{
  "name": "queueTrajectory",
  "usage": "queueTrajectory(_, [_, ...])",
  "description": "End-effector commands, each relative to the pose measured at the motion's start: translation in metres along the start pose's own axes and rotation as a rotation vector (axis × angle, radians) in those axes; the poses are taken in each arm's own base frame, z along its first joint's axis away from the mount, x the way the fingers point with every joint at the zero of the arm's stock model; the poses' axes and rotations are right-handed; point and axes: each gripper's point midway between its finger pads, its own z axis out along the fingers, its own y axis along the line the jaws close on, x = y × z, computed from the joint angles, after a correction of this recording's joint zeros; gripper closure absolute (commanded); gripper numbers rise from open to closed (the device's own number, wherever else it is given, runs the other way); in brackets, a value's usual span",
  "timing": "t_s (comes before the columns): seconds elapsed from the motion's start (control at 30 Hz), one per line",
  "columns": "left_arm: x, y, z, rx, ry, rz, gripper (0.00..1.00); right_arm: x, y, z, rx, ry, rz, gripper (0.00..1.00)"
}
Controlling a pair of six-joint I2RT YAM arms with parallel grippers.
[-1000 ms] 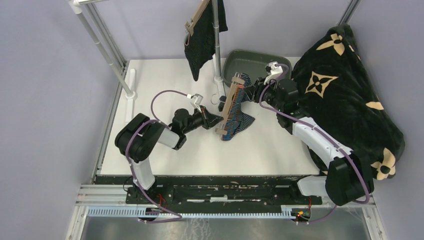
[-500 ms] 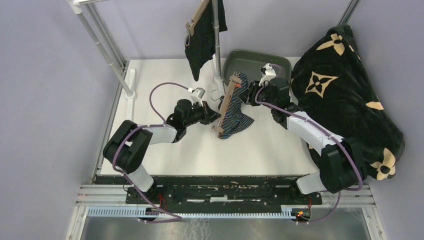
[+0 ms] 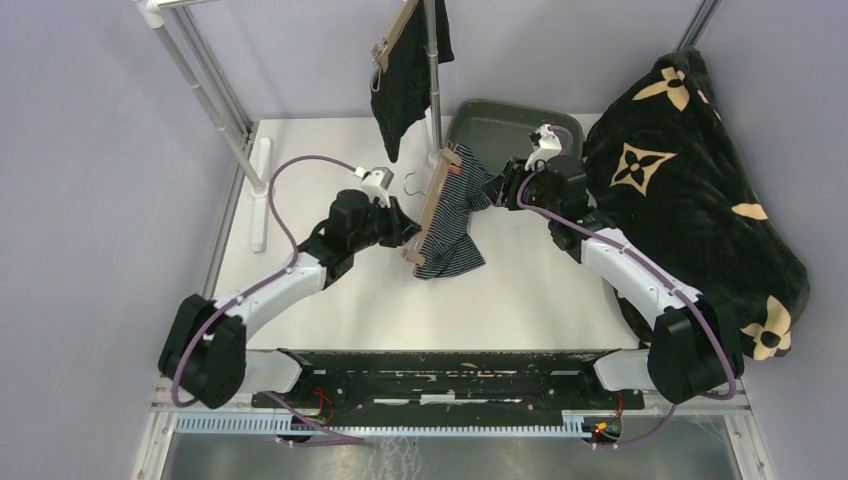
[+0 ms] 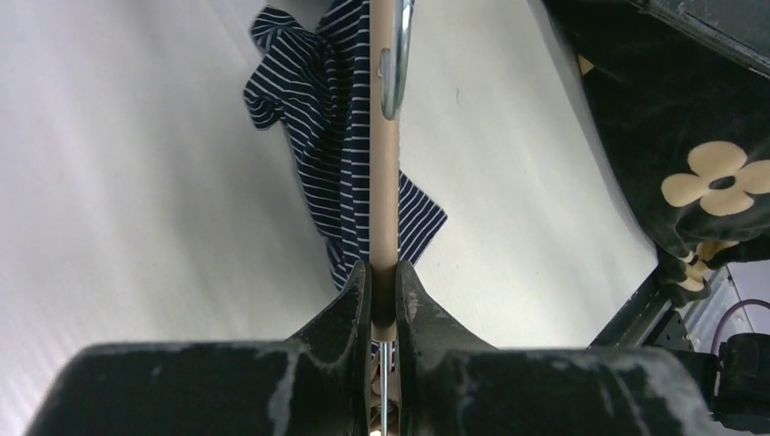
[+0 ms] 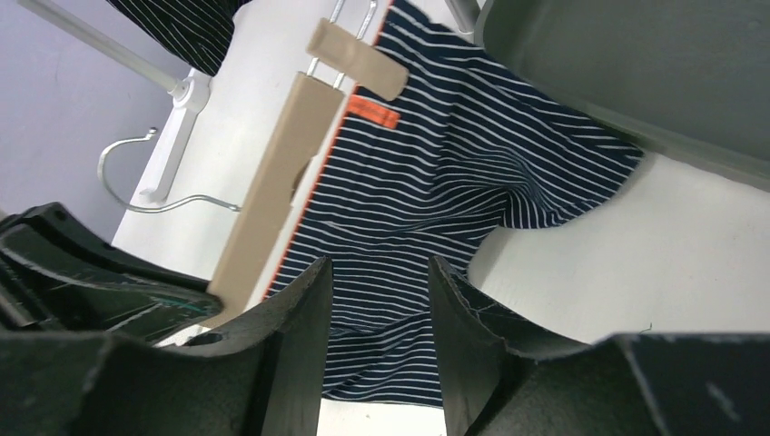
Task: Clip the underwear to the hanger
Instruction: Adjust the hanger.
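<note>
The left arm has risen a little since a second ago, and the left end effector [image 3: 408,230] has carried the pale wooden clip hanger [image 3: 432,200] leftward and away from the base, over the white counter [image 3: 330,290]. Its grip is tight: in the left wrist view the fingers [image 4: 350,300] are pinched narrow on the hanger's bar [image 4: 384,182].

The bar's long axis runs from near-left to far-right, steeply, with the near end in that grip. Its steel hook [image 3: 412,183] points left.

The navy underwear with light stripes [image 3: 455,215] hangs off the bar's right side and has travelled with it. It trails down toward the counter, though I cannot tell whether it touches. The right wrist view shows the far-end wooden clip [image 5: 356,59] sitting on the waistband beside an orange tag.

The right end effector [image 3: 500,188] has opened up. Its jaws stand moderately apart, with striped cloth [image 5: 436,182] showing beyond the gap and nothing pinched.

Farther back, the black pinstriped underwear [image 3: 405,75] hangs on the rack, unchanged. The dark grey tub [image 3: 520,115] and the black blanket with tan flower motifs [image 3: 690,170] have stayed put on the right.
</note>
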Motion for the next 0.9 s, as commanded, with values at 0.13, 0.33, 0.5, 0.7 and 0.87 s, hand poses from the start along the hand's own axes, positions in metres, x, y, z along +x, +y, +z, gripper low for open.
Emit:
queueTrajectory(0.13, [-0.019, 0.013, -0.063, -0.197, -0.016, 0.057, 0.97, -0.015, 0.009, -0.007, -0.028, -0.042, -0.012, 0.49])
queueTrajectory(0.33, [-0.021, 0.025, -0.102, -0.315, -0.009, 0.058, 0.97, -0.018, 0.016, -0.008, -0.068, -0.047, 0.005, 0.49])
queueTrajectory(0.5, [-0.036, 0.04, -0.125, -0.415, -0.028, 0.059, 0.97, -0.019, 0.024, -0.01, -0.108, -0.054, 0.024, 0.49])
queueTrajectory(0.7, [-0.065, 0.061, -0.141, -0.514, -0.028, 0.055, 0.97, -0.02, 0.026, -0.015, -0.122, -0.062, 0.027, 0.49])
queueTrajectory(0.87, [-0.096, 0.069, -0.142, -0.53, -0.064, 0.057, 0.97, -0.021, 0.029, -0.018, -0.135, -0.067, 0.03, 0.49])
